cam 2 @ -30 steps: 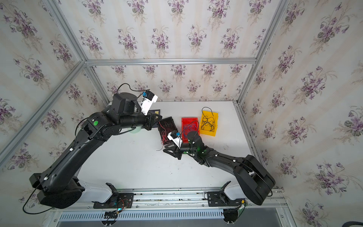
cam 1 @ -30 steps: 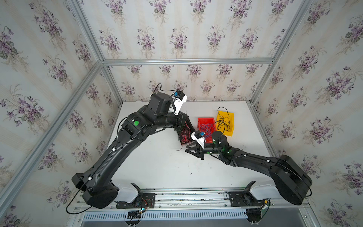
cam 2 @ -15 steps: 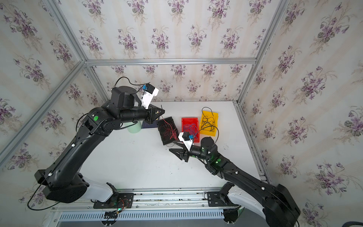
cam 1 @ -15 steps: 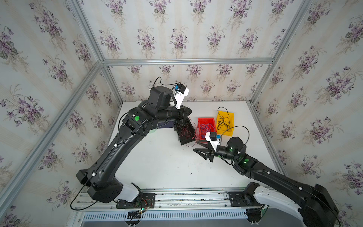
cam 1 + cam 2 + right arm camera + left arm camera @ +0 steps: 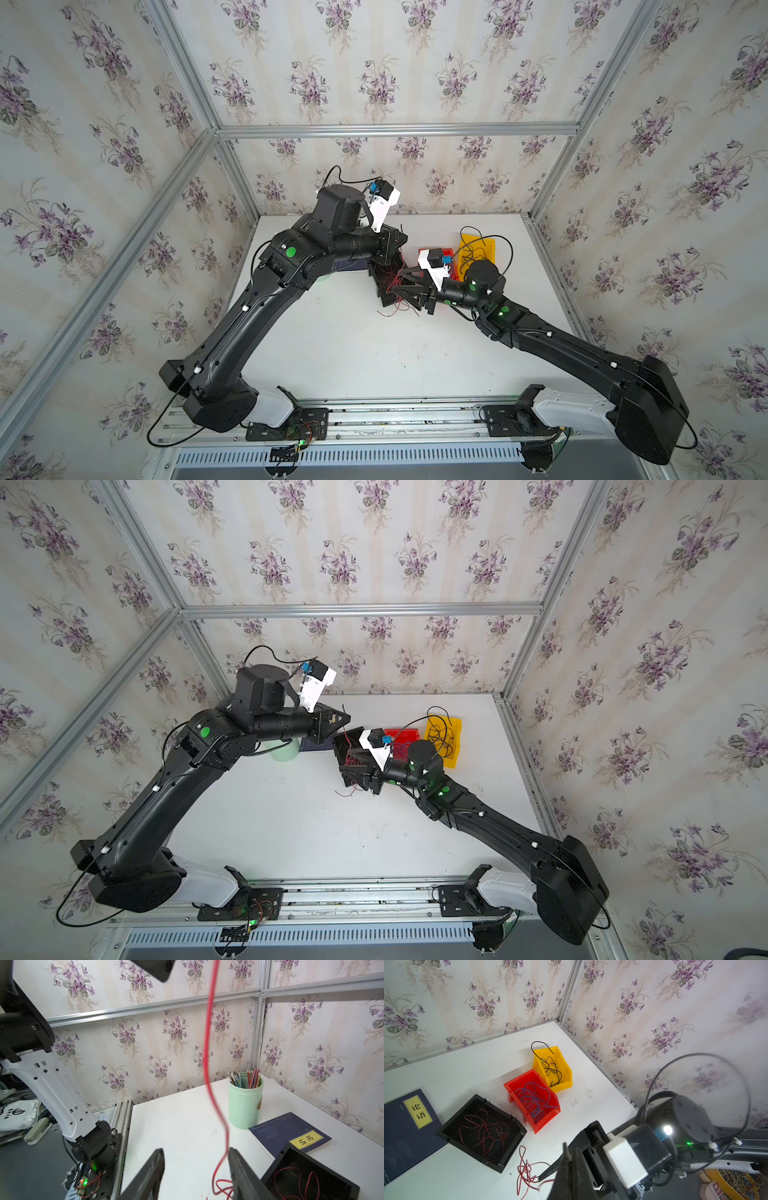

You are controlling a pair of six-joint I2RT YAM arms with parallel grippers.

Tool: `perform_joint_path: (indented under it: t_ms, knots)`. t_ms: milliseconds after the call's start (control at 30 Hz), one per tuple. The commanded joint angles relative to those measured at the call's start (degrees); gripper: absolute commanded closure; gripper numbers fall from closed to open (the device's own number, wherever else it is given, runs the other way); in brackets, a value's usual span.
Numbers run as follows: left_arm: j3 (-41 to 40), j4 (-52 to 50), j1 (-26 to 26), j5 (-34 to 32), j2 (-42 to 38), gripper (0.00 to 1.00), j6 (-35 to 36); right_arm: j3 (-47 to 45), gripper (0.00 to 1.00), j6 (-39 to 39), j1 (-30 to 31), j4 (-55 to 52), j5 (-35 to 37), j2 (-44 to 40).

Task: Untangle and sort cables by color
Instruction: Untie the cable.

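My left gripper [image 5: 570,1147] is shut on a red cable [image 5: 207,1053], which hangs from it down to a loose red tangle [image 5: 525,1167] on the table. That strand passes between the fingers of my open right gripper [image 5: 195,1150], close to one fingertip [image 5: 231,1151]. In both top views the two grippers meet over the black bin [image 5: 345,746]. The black bin [image 5: 481,1130] holds red cables. The red bin [image 5: 532,1101] holds blue ones. Black ones lie in the yellow bin [image 5: 552,1068].
A green cup of pencils [image 5: 245,1103] and a dark blue book [image 5: 288,1132] sit to the left of the black bin. Wallpapered walls close the table on three sides. A metal rail [image 5: 374,415] runs along the front.
My left gripper has risen away from the black bin, drawing the red cable up. The right arm lifted, its gripper opened and came in around the hanging strand.
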Motion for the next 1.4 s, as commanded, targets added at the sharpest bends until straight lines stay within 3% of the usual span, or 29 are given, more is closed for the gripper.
perform_joint_path:
  t_ms: [0, 133, 233, 467, 700, 1000, 1233, 1367]
  knots:
    - [-0.03, 2.03, 0.00, 0.01, -0.63, 1.00, -0.16, -2.16, 0.61, 1.03, 0.08, 6.01, -0.58, 2.08]
    - [1.05, 2.56, 0.06, 0.53, -0.23, 1.00, -0.34, -6.51, 0.69, 2.92, 0.08, 10.43, -0.15, 4.35]
    - [2.46, 2.02, 0.00, 0.71, 0.33, 1.00, -0.20, -8.60, 0.81, 3.43, 0.08, 12.40, 0.58, 5.38]
    - [7.33, 1.00, 1.75, 0.09, 1.56, 1.00, 1.40, -15.27, 0.82, 2.36, 0.08, 11.70, 1.81, 5.59]
    - [7.48, 3.30, 4.52, 0.71, 2.83, 1.00, 1.86, -23.74, 0.75, 4.32, 0.08, 10.47, 4.90, 0.70]
    - [4.92, 9.49, 6.67, 3.55, 4.69, 1.00, 1.66, -24.19, 0.70, -0.23, -0.09, 0.50, 10.40, -2.89]
    - [0.01, 13.16, 7.81, 2.42, 5.00, 1.00, 4.24, -24.95, 0.47, 1.16, -0.13, -4.99, 12.95, -9.18]
    - [-3.02, 16.33, 8.75, 2.64, 5.57, 1.00, 4.18, -24.94, 0.44, 2.45, -0.09, -8.51, 14.24, -15.14]
